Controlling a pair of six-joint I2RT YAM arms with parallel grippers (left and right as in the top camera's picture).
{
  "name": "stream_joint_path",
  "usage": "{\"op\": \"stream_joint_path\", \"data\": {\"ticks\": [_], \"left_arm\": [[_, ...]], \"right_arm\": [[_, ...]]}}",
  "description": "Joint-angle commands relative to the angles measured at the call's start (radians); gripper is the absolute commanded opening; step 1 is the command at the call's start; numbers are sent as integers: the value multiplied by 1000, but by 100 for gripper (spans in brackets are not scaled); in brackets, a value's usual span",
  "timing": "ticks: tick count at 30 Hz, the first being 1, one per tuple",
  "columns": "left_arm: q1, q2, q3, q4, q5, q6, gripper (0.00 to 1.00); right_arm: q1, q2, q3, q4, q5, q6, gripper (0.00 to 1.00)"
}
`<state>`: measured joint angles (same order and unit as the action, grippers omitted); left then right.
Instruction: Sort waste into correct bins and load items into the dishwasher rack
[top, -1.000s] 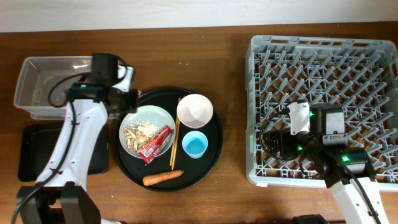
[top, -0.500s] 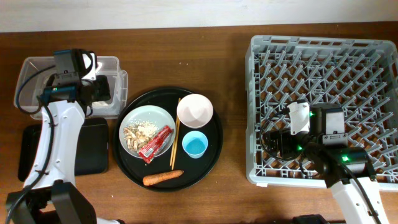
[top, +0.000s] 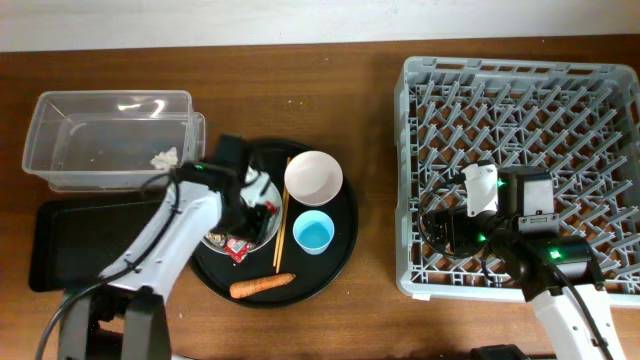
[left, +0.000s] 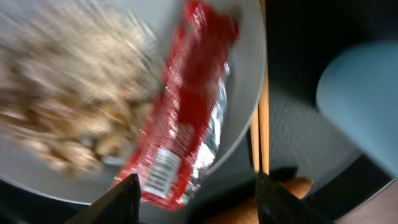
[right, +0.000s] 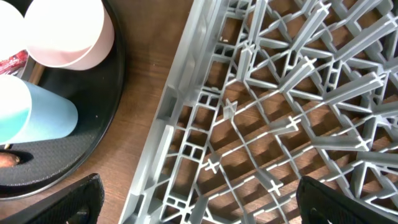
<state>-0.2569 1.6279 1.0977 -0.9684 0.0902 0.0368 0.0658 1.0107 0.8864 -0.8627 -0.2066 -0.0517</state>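
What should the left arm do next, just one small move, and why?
Probably lower the left gripper and close on the red wrapper: its jaws stand open with the wrapper's end between them, just above the plate.

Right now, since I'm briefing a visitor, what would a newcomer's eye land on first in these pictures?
The big grey dishwasher rack fills the overhead view's right side. Centre-left, the round black tray holds the mess, where the left pincer hangs open over a bright red wrapper on the plate.
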Motion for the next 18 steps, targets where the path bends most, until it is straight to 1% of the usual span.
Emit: {"op": "stream_joint_path", "data": {"ticks": [1,4,6,14,15,16,17,18], "left_arm": [[-22,-3,-107,85,-13,1,58],[-22,-3,-119,120,-98,1,58],[-22,-2,-119,142,-114,1,58],[-22,124,-119,183,-113,1,61],[-22,124,-119,183,-112,1,56],[-22,124,-119,183,-113,1,47],[-22,124,-119,183,-113,1,41],[-22,124,-119,182,-113,1,32]], "right_arm": [[6,-3,20,-2,8,8,98],[6,-3,20,-2,8,8,98],[6,-3,20,-5,8,8,98],[6,-3,20,-5,8,8,98],[6,-3,20,-5,8,8,98],[6,-3,20,-5,8,8,98],[6,-3,20,-5,8,8,98],[6,-3,20,-5,8,8,98]]}}
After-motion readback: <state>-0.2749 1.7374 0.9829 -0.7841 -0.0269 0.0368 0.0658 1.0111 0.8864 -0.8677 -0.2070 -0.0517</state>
